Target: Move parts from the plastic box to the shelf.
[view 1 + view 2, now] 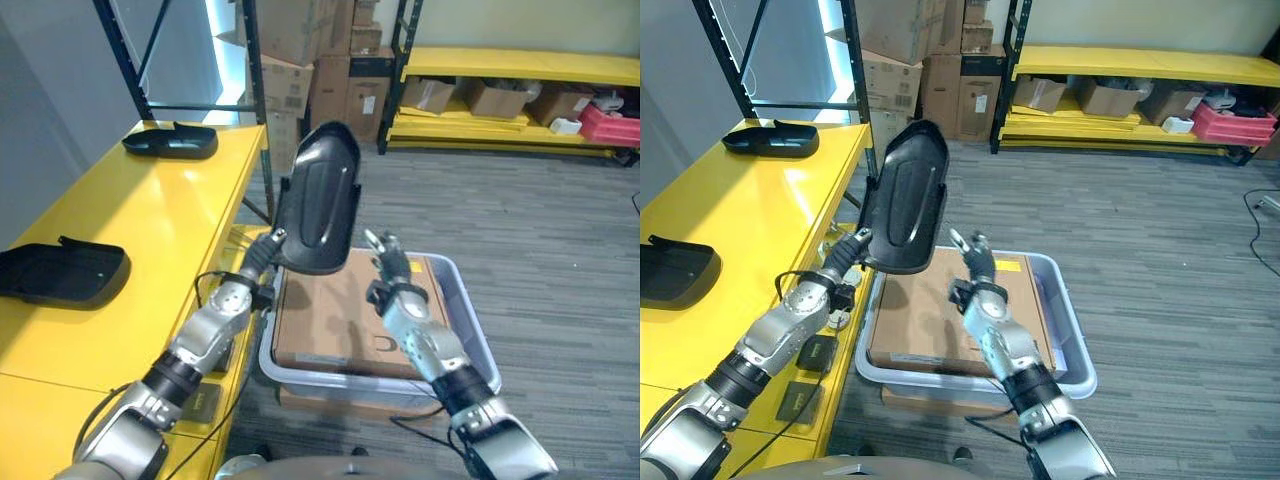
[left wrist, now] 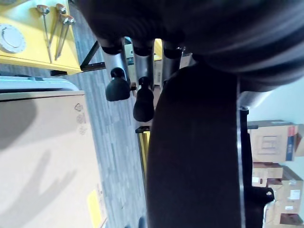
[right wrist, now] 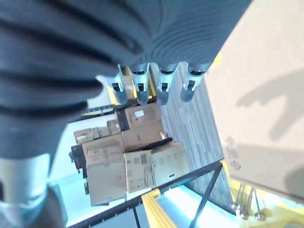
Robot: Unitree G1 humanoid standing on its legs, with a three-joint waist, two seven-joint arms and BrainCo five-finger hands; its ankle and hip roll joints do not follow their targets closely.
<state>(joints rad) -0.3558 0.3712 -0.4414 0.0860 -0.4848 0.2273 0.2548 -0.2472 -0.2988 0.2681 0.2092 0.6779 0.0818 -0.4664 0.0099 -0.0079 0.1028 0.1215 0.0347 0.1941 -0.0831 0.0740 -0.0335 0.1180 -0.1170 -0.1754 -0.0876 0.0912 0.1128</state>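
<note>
Left robot hand (image 1: 262,262) clamped round a glossy black oblong part (image 1: 318,198), upright above the plastic box (image 1: 470,325); right robot hand (image 1: 392,262) slack-fingered, empty

Looking down from the head, both eye views sharing the plastic box (image 1: 470,320) and yellow shelf (image 1: 750,210). Each wrist view pointed closely along its own fingers, both catching the cardboard box (image 2: 42,156).
</note>
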